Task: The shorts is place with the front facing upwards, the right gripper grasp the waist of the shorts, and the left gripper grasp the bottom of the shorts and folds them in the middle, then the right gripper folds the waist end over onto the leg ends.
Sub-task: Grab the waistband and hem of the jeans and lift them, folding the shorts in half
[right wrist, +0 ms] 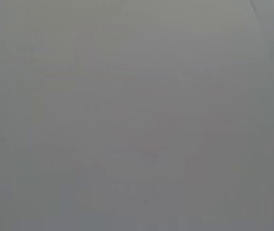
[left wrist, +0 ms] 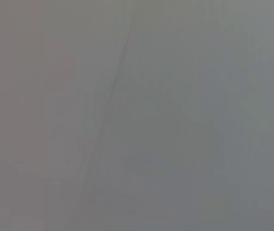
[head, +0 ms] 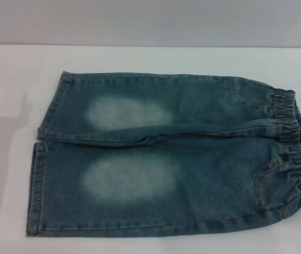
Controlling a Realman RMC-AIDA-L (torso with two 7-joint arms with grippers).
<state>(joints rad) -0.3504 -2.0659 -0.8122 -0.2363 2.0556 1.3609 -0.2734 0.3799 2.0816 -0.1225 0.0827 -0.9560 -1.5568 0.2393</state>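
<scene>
On the white table (head: 12, 79), the shorts (head: 171, 153) lie flat and spread out, front up, filling most of the head view. Their waist (head: 295, 145) points to the robot's right and reaches almost to that edge of the view; the leg ends (head: 39, 164) point to its left. The two legs lie side by side, touching along a crease through the middle, the nearer leg set slightly further left than the far one.

Neither gripper itself shows in any view, but the left one's fingers are wide open; whether the right one's are wide or closed cannot be told. Both wrist views give only a plain grey surface with a faint line across it. Nothing lies on or against the denim. A soft grey shadow falls on the table left of the hems, and a pale wall runs behind the table's far edge.

Blue-green denim makes up the cloth, with a pale faded oval on each leg. Its waistband is gathered and ruffled, darker, with curved pocket stitching just below. Straight hems carry rows of stitching.
</scene>
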